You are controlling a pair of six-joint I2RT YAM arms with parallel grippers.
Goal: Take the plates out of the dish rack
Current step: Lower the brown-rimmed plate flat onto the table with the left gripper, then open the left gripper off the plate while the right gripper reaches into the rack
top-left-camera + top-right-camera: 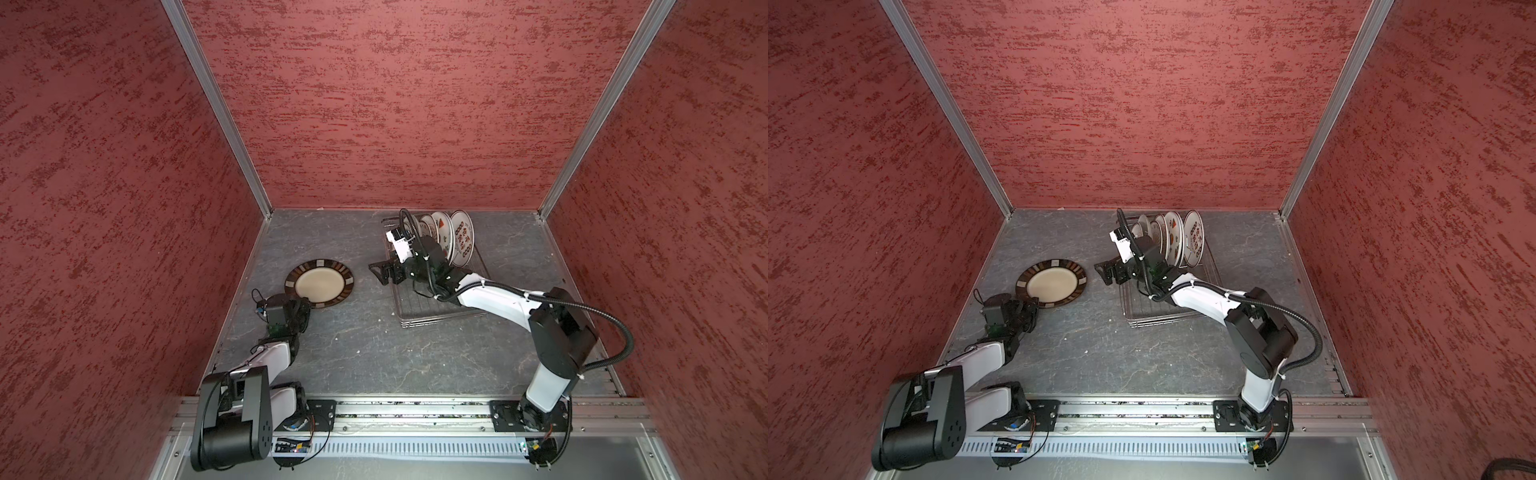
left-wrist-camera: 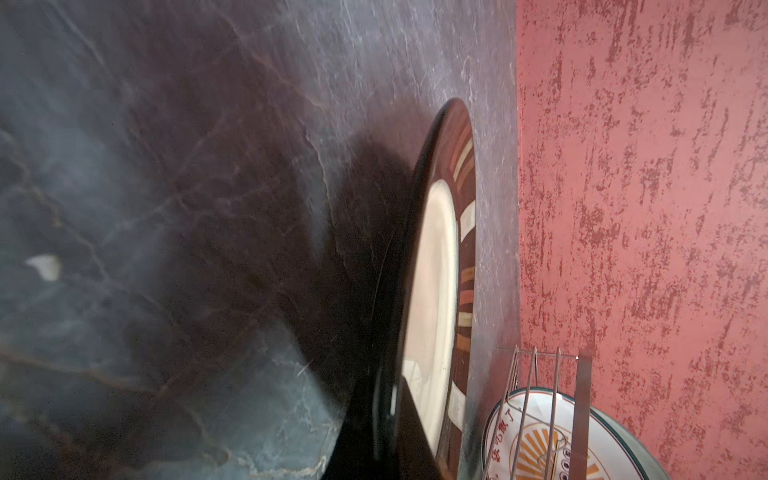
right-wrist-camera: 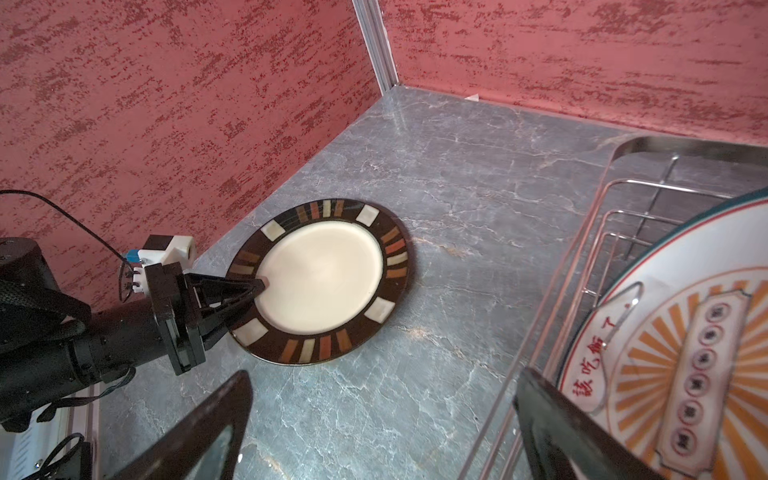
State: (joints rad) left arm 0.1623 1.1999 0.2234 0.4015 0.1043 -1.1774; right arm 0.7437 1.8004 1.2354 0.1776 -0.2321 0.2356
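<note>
Left end effector (image 3: 254, 292) is clamping shut on the near rim of the striped plate (image 3: 320, 278), one finger on top at the edge of the cream centre and the other underneath. The plate is stretching out flat ahead of the fingertips on the table (image 1: 374, 357); I cannot tell if the gripped edge is riding just off the surface. The left arm is sitting folded with its elbow high, forearm sloping down to the plate, wrist level with the rim. The right end effector (image 1: 381, 272) is holding its fingers wide apart with nothing between them and hovering at the dish rack (image 1: 440, 322) edge. One finger is hanging over bare table and the other is sitting just beside the sunburst plate (image 3: 685, 353); contact unclear. The right arm is reaching forward over the rack's empty near part, elbow raised, wrist bent so the fingers are pointing out toward the striped plate. The rest of the plates (image 1: 455, 239) are standing on edge between the prongs just behind that end effector, leaning, packed close. Handling guess: glazed ceramic, stiff, fairly heavy for a rim pinch, slick, and chipping if dropped or knocked against the wire. The best hold is looking like the exposed upper rim of the nearest standing plate, fingers either side of its thin edge, lifting straight up clear of the prongs. Neighbours are sitting close, so a wide finger is risking a nudge.
</note>
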